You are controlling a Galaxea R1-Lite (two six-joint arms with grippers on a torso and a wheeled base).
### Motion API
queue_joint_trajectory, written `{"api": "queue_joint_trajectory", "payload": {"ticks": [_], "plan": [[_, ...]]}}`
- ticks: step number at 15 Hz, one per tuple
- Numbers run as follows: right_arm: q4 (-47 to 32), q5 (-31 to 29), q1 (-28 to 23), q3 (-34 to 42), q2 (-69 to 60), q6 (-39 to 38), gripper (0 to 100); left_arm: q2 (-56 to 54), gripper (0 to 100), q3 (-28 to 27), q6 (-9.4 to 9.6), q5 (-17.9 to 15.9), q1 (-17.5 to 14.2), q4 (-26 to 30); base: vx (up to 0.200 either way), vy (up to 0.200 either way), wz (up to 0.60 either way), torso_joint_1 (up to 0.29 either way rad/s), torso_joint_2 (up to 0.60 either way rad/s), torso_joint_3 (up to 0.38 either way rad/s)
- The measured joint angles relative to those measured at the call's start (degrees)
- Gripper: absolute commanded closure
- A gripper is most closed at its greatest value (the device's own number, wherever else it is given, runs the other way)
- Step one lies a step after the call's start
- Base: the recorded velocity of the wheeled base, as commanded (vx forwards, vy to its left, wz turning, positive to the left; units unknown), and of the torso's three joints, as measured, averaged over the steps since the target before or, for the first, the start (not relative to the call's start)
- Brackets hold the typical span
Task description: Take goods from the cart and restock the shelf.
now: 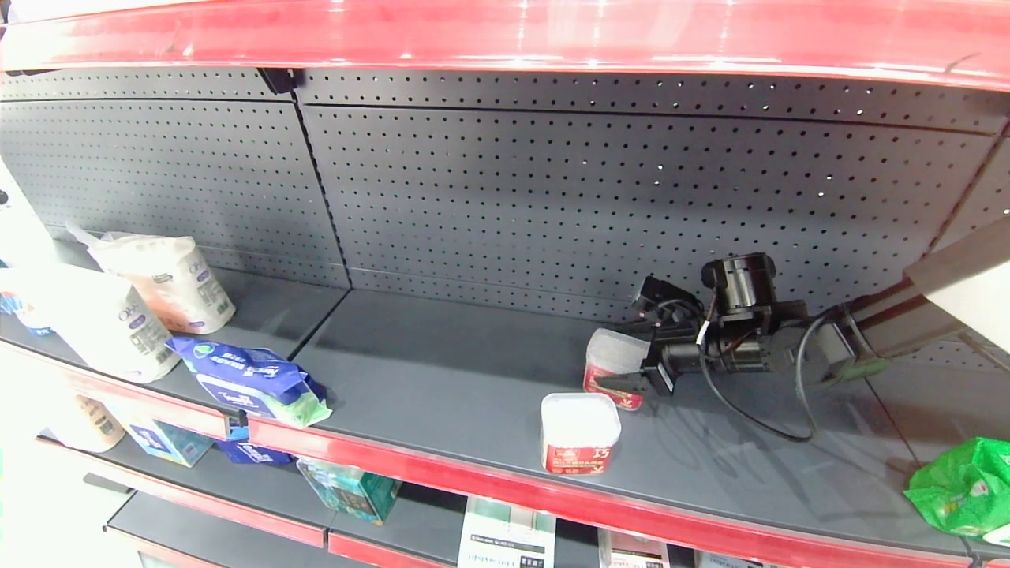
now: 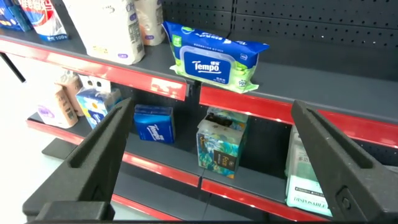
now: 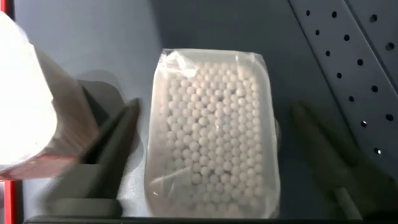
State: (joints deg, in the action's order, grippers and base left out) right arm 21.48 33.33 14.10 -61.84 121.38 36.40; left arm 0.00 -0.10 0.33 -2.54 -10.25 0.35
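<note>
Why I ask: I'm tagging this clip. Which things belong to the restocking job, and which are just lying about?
Job: right claw, open around a tub; second tub at the shelf front edge.
Lying about: wipes pack; paper rolls; green bag; boxes on the lower shelf.

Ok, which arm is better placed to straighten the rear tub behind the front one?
Right. The right gripper straddles the rear tub, fingers open on either side, just behind the front tub. The left gripper, also open, faces the shelf edge by the wipes pack, well away from both.
</note>
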Motion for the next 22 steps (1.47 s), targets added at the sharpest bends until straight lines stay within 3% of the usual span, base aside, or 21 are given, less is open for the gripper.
{"api": "queue_joint_trajectory", "payload": {"ticks": [5, 11, 22], "plan": [[0.1, -1.1, -0.7, 0.7, -0.7, -0.1, 0, 0.0, 0, 0.0, 0.02, 0.0, 0.0, 0.0, 0.0, 0.0, 0.0, 0.0, 0.0, 0.0], [0.1, -1.2, -3.9, 7.1, -4.0, -0.4, 0, 0.0, 0, 0.0, 0.0, 0.0, 0.0, 0.0, 0.0, 0.0, 0.0, 0.0, 0.0, 0.0], [0.2, -6.5, -4.7, 7.3, -4.6, -2.2, 0, 0.0, 0, 0.0, 0.0, 0.0, 0.0, 0.0, 0.0, 0.0, 0.0, 0.0, 0.0, 0.0]]}}
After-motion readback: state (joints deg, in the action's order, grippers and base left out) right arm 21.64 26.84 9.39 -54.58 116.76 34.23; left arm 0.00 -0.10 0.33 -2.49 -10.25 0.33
